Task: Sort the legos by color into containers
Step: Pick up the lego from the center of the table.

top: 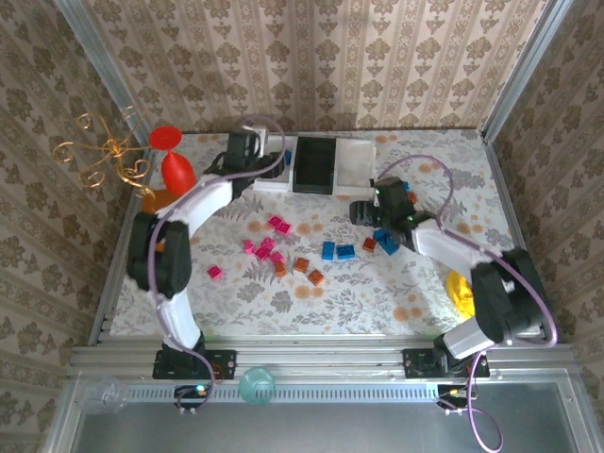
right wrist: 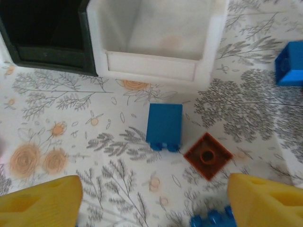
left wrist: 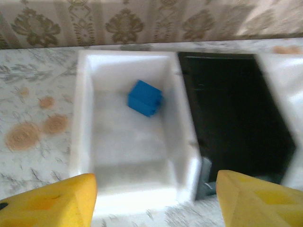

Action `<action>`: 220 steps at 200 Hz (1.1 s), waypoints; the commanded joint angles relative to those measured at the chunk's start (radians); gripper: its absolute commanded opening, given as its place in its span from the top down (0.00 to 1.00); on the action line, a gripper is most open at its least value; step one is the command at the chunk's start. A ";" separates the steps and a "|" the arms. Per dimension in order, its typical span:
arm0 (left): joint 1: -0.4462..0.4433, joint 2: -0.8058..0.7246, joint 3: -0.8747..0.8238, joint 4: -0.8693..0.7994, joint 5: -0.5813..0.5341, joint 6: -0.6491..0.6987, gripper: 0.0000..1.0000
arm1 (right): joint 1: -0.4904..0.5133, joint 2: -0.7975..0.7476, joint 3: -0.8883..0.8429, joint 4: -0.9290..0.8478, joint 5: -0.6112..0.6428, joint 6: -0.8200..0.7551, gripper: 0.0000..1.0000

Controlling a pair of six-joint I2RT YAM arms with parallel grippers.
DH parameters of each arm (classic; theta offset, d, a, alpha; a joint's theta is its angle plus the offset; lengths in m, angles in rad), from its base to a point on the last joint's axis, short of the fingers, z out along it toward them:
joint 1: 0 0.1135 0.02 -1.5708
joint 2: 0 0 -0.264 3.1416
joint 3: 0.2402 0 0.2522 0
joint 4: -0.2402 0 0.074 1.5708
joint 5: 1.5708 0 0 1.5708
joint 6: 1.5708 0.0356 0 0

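Left gripper (left wrist: pixel 154 201) hangs just over the near rim of the left white bin (left wrist: pixel 83 123), my yellow fingers (left wrist: pixel 52 203) spread well apart with nothing between them — empty. One blue brick (left wrist: pixel 145 97) lies tilted inside that bin, toward its far end. Black bin (left wrist: pixel 236 118) sits right beside it; its interior is too dark to read from the left wrist view. Right gripper (right wrist: pixel 151 203) is low over the floral cloth (right wrist: pixel 71 118), jaws also wide apart and holding nothing. Ahead of its fingers lies a second blue brick (right wrist: pixel 164 125) on its side, studs toward the camera. An orange-brown upside-down brick (right wrist: pixel 207 156) sits just beside its right corner, barely apart. Blue studs (right wrist: pixel 210 220) of another piece poke in at the bottom edge near my right finger, and one more blue piece (right wrist: pixel 289 64) is cut off at the right edge. Beyond them the right white bin (right wrist: pixel 156 66) stands beside the black one. From the top camera the three bins line up at the far side of the table and the loose legos are scattered mid-table. Magenta bricks (top: pixel 267 243) cluster left of centre, with one magenta stray (top: pixel 215 272) further left. Orange-brown ones (top: pixel 308 271) lie in the middle, and blue ones (top: pixel 337 250) lie toward the right arm.
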State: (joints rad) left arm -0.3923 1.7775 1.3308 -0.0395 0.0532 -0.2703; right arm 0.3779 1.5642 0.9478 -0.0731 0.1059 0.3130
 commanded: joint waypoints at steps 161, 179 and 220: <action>-0.091 -0.392 -0.528 0.109 0.083 -0.138 0.26 | 0.012 0.474 0.426 -0.241 0.041 -0.047 0.63; -0.078 -0.401 -0.554 0.122 0.058 -0.146 0.25 | 0.034 0.438 0.411 -0.238 -0.002 -0.063 0.71; 0.028 -0.440 -0.643 0.223 0.066 -0.219 0.25 | 0.121 0.249 0.289 0.014 -0.280 -0.019 0.72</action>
State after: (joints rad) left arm -0.4244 1.3777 0.7269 0.1169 0.1333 -0.4347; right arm 0.4416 1.9404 1.2671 -0.2218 0.0311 0.2680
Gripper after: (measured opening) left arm 0.750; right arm 0.340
